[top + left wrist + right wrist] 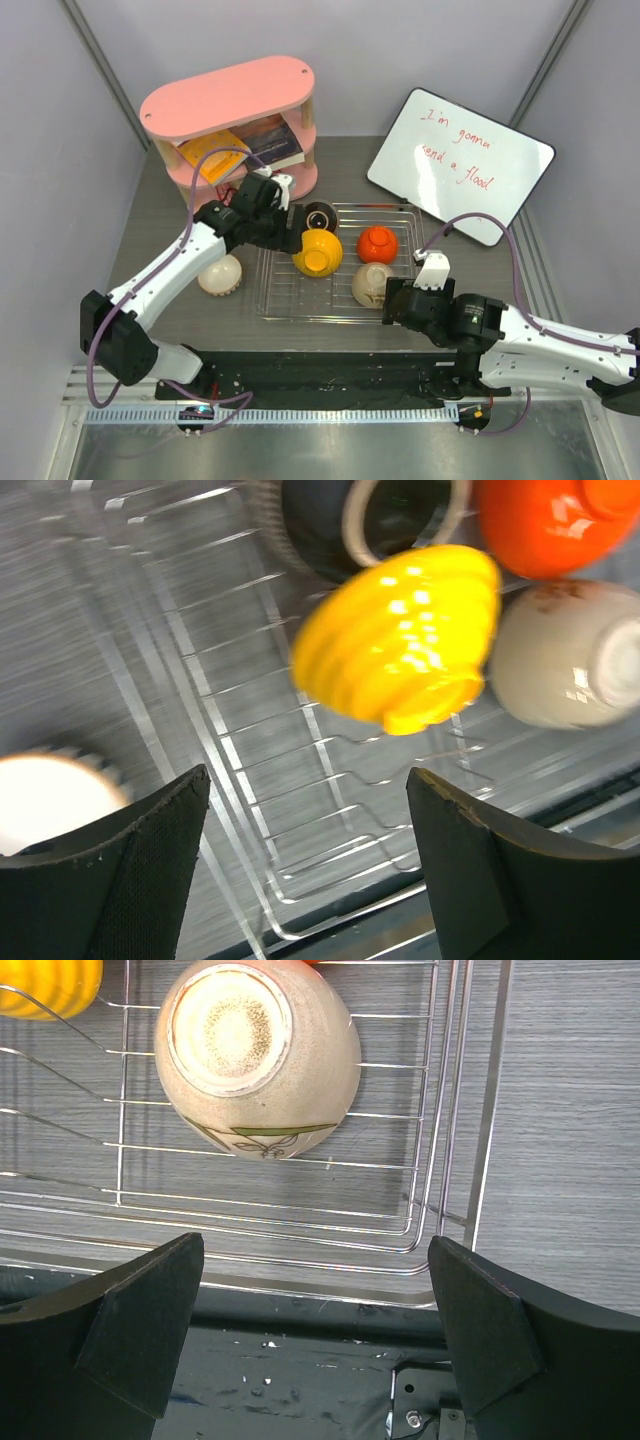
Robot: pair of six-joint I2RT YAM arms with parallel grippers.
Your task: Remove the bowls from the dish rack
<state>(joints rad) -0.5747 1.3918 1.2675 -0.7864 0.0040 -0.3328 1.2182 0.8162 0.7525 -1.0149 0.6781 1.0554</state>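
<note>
The silver wire dish rack [300, 300] sits mid-table. In it lie a yellow ribbed bowl [318, 252], an orange-red bowl [378, 243], a cream bowl [372, 284] with its base up, and a dark bowl [321, 215] at the back. A cream ribbed bowl [219, 274] rests upright on the table left of the rack. My left gripper [288, 233] is open and empty, just left of the yellow bowl [400, 640]. My right gripper [398, 300] is open and empty at the rack's front right, just short of the cream bowl [255, 1055].
A pink oval shelf [230, 100] with books stands at the back left, close behind my left arm. A whiteboard [460, 165] leans at the back right. A black base strip [320, 375] runs along the near edge below the rack [440, 1160].
</note>
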